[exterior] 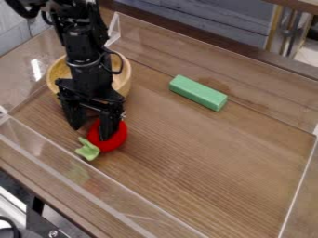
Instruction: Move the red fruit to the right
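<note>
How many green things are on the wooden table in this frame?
2: a flat green rectangular block lying right of centre, and the small light green leafy stem beside the red fruit under the open fingers. None appear hidden.

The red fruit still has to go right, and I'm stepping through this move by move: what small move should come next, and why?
Probably shift the tool slightly right, over the red fruit. Its open fingers point down, but only the right one is over the fruit beside the wooden bowl, so it doesn't look set to grasp yet. Whether it sits low enough is hard to tell; a slight further descent may come next.
</note>
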